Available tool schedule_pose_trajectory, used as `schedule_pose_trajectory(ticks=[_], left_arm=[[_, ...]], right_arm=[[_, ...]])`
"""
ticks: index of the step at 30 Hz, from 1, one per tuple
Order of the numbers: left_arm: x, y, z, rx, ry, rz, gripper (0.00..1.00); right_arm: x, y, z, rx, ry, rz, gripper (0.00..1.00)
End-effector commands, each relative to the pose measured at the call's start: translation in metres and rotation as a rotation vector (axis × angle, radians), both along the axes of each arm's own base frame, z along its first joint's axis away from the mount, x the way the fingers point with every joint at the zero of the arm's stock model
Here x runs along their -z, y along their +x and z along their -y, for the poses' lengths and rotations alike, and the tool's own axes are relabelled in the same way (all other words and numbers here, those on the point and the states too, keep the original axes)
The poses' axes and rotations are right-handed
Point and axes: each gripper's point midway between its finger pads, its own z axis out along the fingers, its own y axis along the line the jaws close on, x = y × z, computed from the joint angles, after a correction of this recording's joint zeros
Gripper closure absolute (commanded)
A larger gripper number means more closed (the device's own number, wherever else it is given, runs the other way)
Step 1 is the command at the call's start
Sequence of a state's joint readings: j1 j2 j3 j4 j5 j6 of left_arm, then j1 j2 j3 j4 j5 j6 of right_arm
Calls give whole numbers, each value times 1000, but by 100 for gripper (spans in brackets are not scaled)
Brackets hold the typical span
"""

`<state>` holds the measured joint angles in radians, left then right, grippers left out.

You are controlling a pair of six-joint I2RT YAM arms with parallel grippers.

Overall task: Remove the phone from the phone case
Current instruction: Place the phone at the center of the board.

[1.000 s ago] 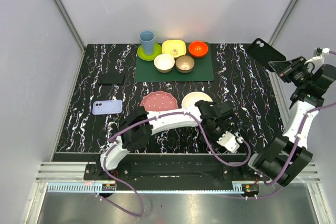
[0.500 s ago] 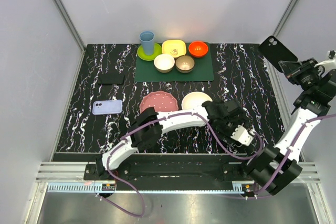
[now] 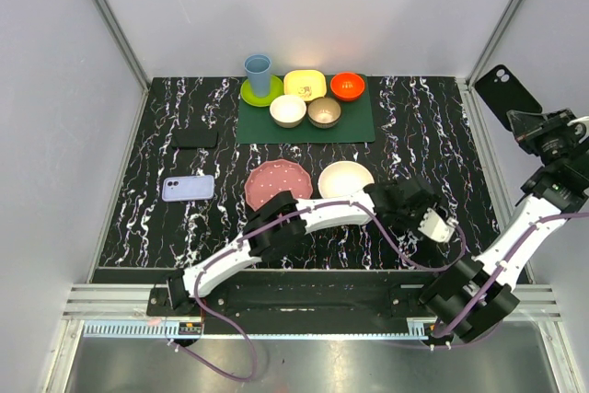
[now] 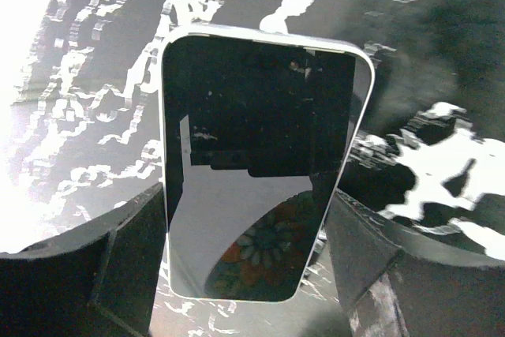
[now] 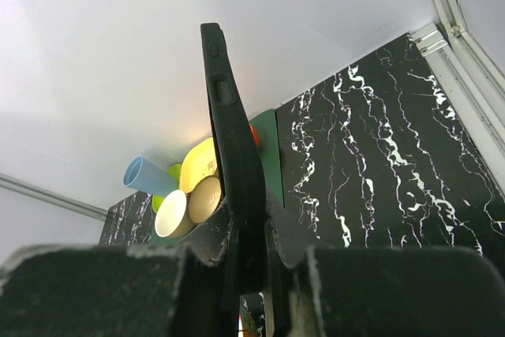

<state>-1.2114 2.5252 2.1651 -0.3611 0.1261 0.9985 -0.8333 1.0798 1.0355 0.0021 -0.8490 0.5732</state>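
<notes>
A phone (image 4: 260, 163) with a glossy black screen and a pale rim fills the left wrist view. My left gripper (image 4: 246, 266) holds its long sides just above the marbled table. From above, that gripper (image 3: 425, 216) sits right of centre near the front and hides the phone. The phone case (image 3: 506, 91), a thin black shell with camera holes, is up in the air by the right wall. My right gripper (image 3: 526, 121) is shut on its lower end. The right wrist view shows the phone case (image 5: 229, 132) edge-on and slightly bent, rising from that gripper (image 5: 251, 234).
A green mat (image 3: 359, 121) at the back carries a blue cup (image 3: 258, 71), a yellow dish (image 3: 305, 83), an orange bowl (image 3: 347, 86) and two small bowls. A pink plate (image 3: 276, 181) and cream bowl (image 3: 345, 175) sit mid-table. A black slab (image 3: 196, 138) and lavender phone-shaped slab (image 3: 188, 188) lie left.
The right arm has swung the black case further right, toward the side wall. The left gripper has travelled right and a little farther from the front edge.
</notes>
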Motion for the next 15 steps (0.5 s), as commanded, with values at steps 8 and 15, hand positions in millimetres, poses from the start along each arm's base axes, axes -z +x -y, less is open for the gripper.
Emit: schedule_pose_trajectory(ticks=[8, 15], left_arm=[[-39, 94, 14, -212, -162, 295, 86], [-45, 116, 7, -274, -195, 325, 44]], right_arm=[[-13, -10, -7, -9, -11, 43, 100], [-16, -12, -11, -21, -23, 51, 100]])
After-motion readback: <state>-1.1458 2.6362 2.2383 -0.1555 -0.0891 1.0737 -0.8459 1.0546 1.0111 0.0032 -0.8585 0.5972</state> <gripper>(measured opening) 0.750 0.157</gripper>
